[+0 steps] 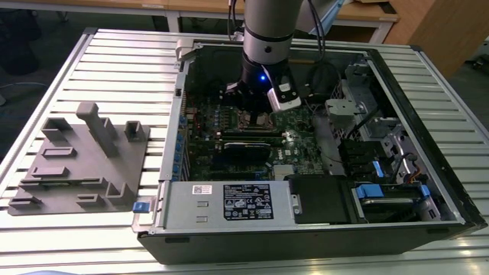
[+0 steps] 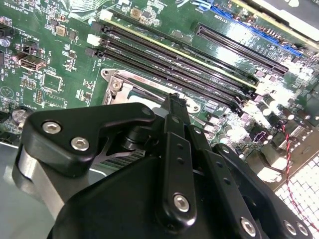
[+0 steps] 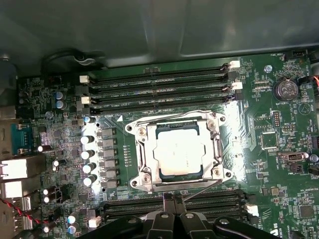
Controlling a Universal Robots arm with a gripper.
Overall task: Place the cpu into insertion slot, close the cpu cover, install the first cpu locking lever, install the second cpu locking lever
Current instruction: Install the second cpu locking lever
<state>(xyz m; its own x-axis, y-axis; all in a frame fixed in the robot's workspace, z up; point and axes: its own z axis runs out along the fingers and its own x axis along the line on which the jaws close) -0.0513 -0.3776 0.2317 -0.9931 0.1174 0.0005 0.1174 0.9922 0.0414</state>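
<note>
In the first wrist view the cpu (image 3: pixel 179 152) lies flat in the insertion slot, which it hides. The silver cpu cover (image 3: pixel 217 144) is folded down around the cpu. A thin wire locking lever (image 3: pixel 202 190) runs along the socket edge closest to my gripper (image 3: pixel 172 200). The two black fingers are pressed together right at that edge, with nothing between them. The second wrist view has the gripper (image 2: pixel 172 102) tip touching or just over the cover's frame (image 2: pixel 112 82). From the exterior view, my gripper (image 1: pixel 256 112) is low over the green motherboard inside the open computer case.
Black memory slots (image 3: pixel 159 84) run along both sides of the socket. A row of capacitors (image 3: pixel 88 154) stands beside it. A black card (image 1: pixel 246 152), cables and drive bays (image 1: pixel 382 172) crowd the case. A grey parts fixture (image 1: pixel 77 160) sits at the exterior view's left.
</note>
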